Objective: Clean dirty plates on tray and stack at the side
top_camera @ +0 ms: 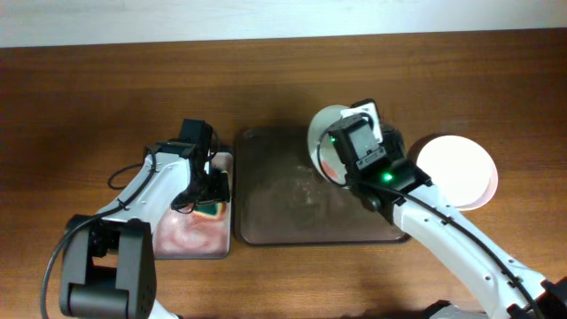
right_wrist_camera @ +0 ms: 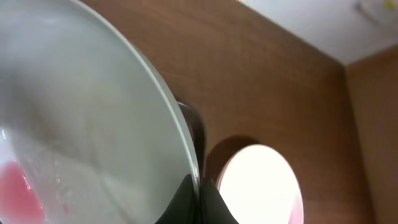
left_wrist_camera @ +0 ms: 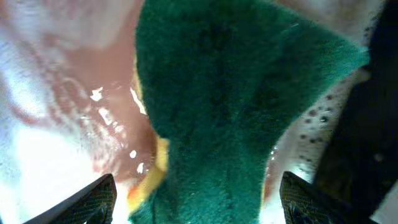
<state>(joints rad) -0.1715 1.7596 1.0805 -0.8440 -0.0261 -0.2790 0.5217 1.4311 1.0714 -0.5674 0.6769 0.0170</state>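
- Two plates show, one lifted and one lying flat; one is over the brown tray [top_camera: 283, 206], the other right of it.
- Just beside the tray's left edge stands a tub [top_camera: 182, 237] of pink, foamy water.
- Over the tub end nearest the tray hangs the left gripper [top_camera: 215, 190]. A green sponge [left_wrist_camera: 236, 112] with a yellow backing sits between its parted fingers. I cannot tell whether they press on it.
- Crumbs or smears mark the middle of the tray.
- Above the tray's far right corner a white plate [top_camera: 324, 142] is held tilted, pinched at its rim by the right gripper [right_wrist_camera: 196, 199].
- Right of the tray, clear of it, the second plate [top_camera: 459, 173] rests on the wooden table [top_camera: 89, 106].
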